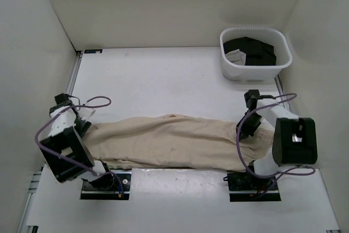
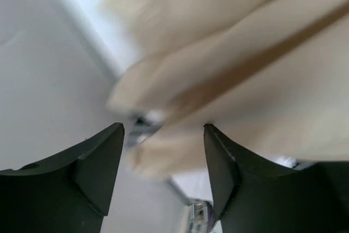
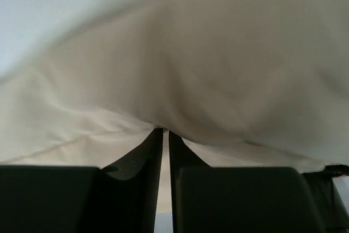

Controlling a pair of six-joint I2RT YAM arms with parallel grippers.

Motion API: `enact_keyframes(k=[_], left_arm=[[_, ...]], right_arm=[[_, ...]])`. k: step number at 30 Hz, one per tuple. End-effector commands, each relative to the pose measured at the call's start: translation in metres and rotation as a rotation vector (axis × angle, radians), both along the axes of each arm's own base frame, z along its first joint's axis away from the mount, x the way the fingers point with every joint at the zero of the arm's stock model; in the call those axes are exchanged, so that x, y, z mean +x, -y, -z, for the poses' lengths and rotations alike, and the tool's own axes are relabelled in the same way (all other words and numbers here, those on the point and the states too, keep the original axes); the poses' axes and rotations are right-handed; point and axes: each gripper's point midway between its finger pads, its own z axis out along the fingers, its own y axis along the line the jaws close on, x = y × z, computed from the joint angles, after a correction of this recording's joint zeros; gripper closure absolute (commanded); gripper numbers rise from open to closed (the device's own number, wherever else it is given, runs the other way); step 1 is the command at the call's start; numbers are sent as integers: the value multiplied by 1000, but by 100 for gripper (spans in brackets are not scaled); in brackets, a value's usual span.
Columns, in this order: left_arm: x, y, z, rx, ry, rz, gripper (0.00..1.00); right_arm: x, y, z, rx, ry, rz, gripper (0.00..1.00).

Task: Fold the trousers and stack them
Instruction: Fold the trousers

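Beige trousers (image 1: 169, 141) lie stretched left to right across the near part of the white table (image 1: 163, 80). My left gripper (image 1: 83, 126) is at their left end. In the left wrist view it (image 2: 163, 129) is open, with the blurred cloth (image 2: 245, 69) just ahead of and between the fingertips, not pinched. My right gripper (image 1: 252, 126) is at the trousers' right end. In the right wrist view its jaws (image 3: 165, 131) are shut on a fold of the beige cloth (image 3: 191, 69), which fills the view.
A white basket (image 1: 232, 68) holding dark folded clothes (image 1: 252, 50) stands at the back right. White walls enclose the table on the left, back and right. The arm bases (image 1: 106, 184) sit at the near edge.
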Motion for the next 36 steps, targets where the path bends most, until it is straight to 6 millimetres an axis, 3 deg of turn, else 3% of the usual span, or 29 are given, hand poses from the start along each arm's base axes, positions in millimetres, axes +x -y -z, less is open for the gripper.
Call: enact_keyframes(k=[1,4,7,8,10,11,12,15,16,19,21,23,24,25,26,27,28,29,30,31,33,34,35,36], left_arm=[[8,12,33,-13,-9,-57,31],[17,14,50,26,-38,-59,42],[43,4,58,49,-6,-101,52],[64,-2,47,70,47,-138,55],[85,-8,47,76,65,-170,55],[111,-13,30,90,138,-184,55],[124,-11,30,89,147,-176,55],[157,-7,16,112,196,-136,53],[158,-6,22,116,167,-130,53],[157,-2,28,112,139,-137,51],[146,0,31,115,124,-148,50],[138,-1,19,142,140,-166,49],[137,0,11,143,160,-178,48],[136,0,-10,153,209,-180,46],[133,5,-19,132,234,-183,45],[137,19,-27,52,272,-156,41],[126,33,-43,-7,273,-112,35],[120,45,-48,-66,269,-68,30],[115,57,-52,-116,260,-4,24],[90,68,-41,-123,191,24,19],[61,71,-20,-82,86,57,19],[25,70,6,-44,-40,55,19],[11,72,15,-36,-83,62,20],[5,73,25,-39,-95,62,21]], right_arm=[[58,1,-9,-16,129,39,87],[79,3,-1,-16,111,147,87],[99,10,-1,-26,115,223,89],[103,12,0,-26,115,246,90],[122,18,-3,-34,143,270,90],[130,19,-4,-34,154,255,90],[149,19,-10,-32,183,240,90],[160,21,-10,-38,142,186,90],[174,22,-21,-37,172,174,90],[177,28,-39,-65,202,115,90],[170,35,-64,-99,261,75,89],[150,34,-74,-114,258,27,83],[131,30,-79,-105,256,-24,79],[113,28,-77,-94,223,-43,73],[98,19,-82,-83,228,-83,60],[83,15,-78,-81,201,-113,52],[56,13,-62,-79,132,-133,44],[41,6,-61,-77,128,-169,35],[29,1,-55,-63,106,-175,31],[20,-7,-49,-51,99,-178,30],[-6,-14,-28,-22,39,-172,30],[-12,-17,-22,-14,24,-151,30],[-11,-20,-14,-1,37,-140,30],[-23,-20,-2,4,-1,-140,30]])
